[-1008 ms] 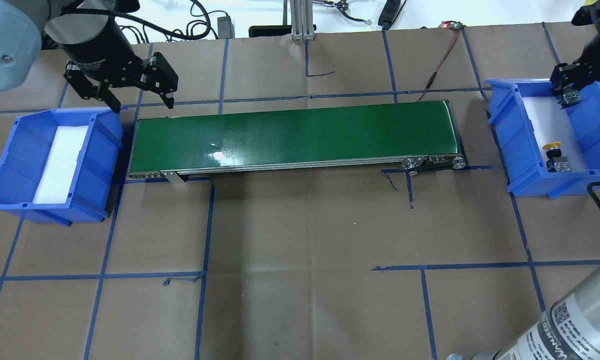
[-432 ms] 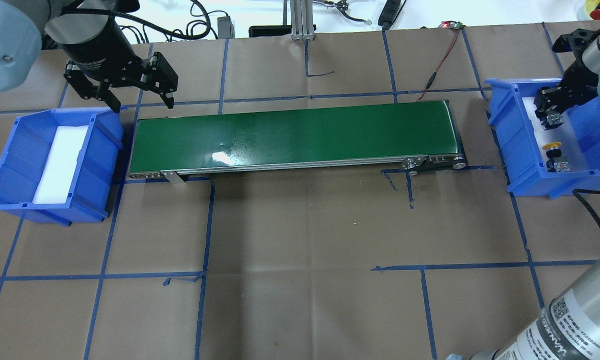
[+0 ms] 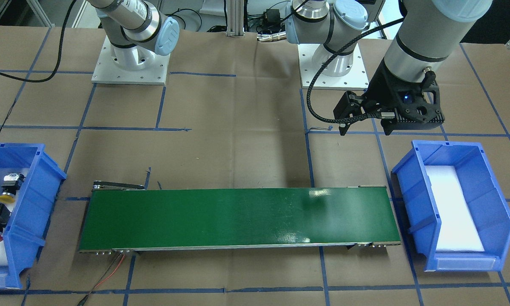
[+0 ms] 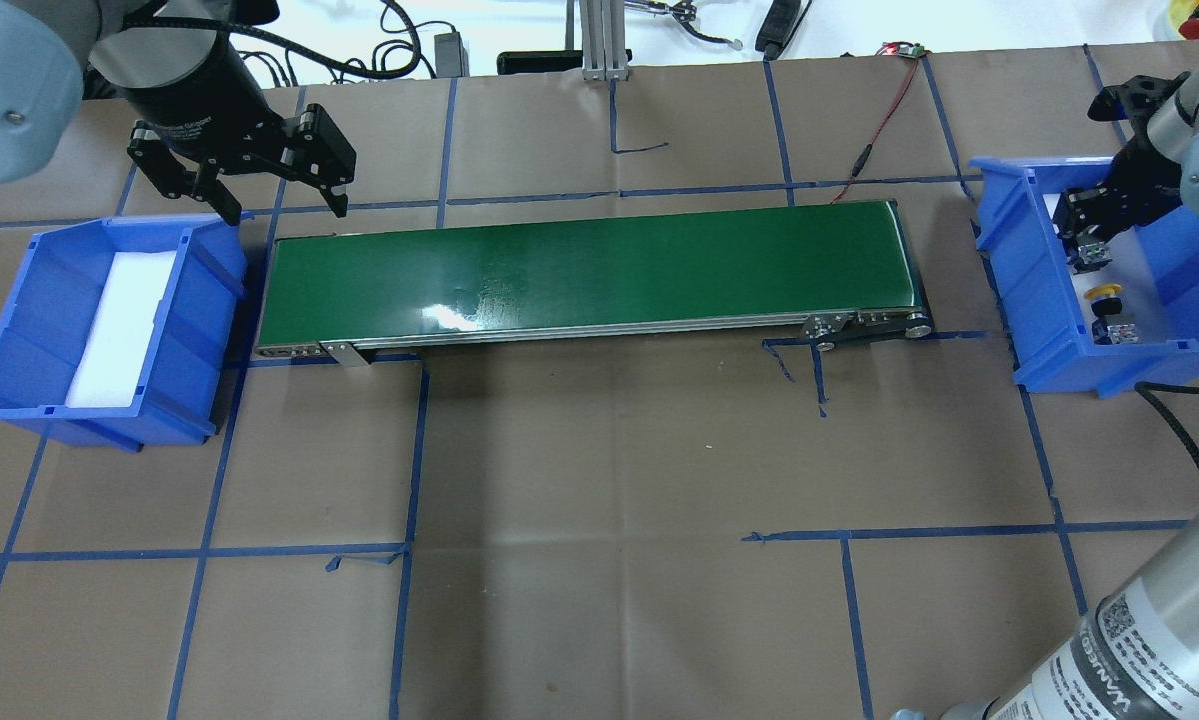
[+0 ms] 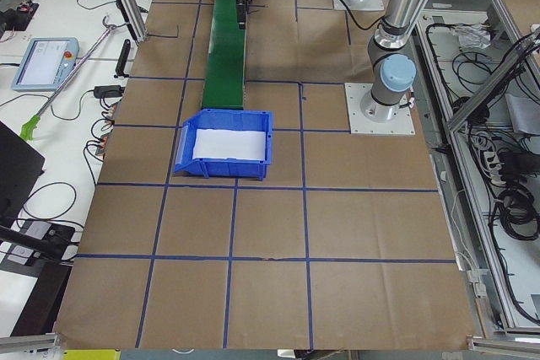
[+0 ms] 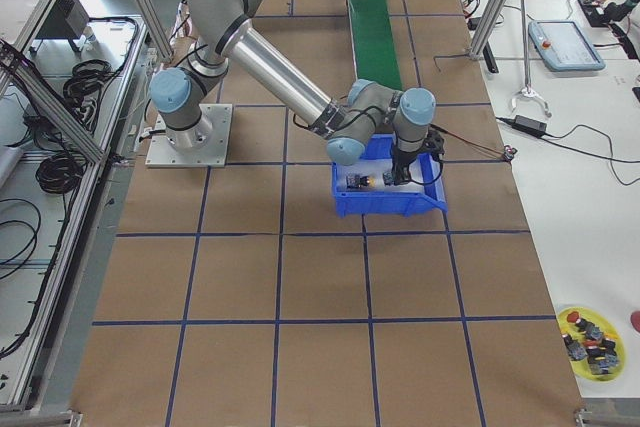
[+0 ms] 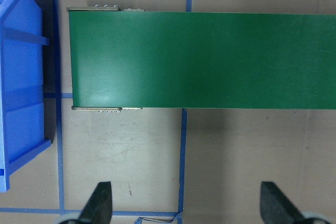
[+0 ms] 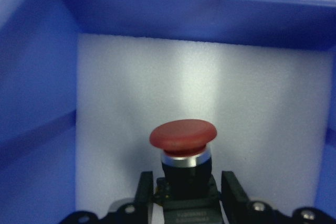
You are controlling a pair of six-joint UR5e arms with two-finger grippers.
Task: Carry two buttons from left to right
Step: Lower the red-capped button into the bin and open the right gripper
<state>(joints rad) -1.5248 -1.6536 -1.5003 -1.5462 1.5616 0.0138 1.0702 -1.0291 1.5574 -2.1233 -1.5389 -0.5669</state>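
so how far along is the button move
Done: the yellow button lies in the right bin. The left bin shows only its foam, and no button shows on the conveyor belt.
In hand: the right gripper is shut on the red button, inside the right bin.
Left: release it there. The left gripper hangs open by the belt's left end.

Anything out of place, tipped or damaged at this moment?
Only a small thing: the yellow button appears to lie on its side on the foam in the right bin, not standing. The red button sits squarely in the right gripper. Nothing looks spilled or damaged.
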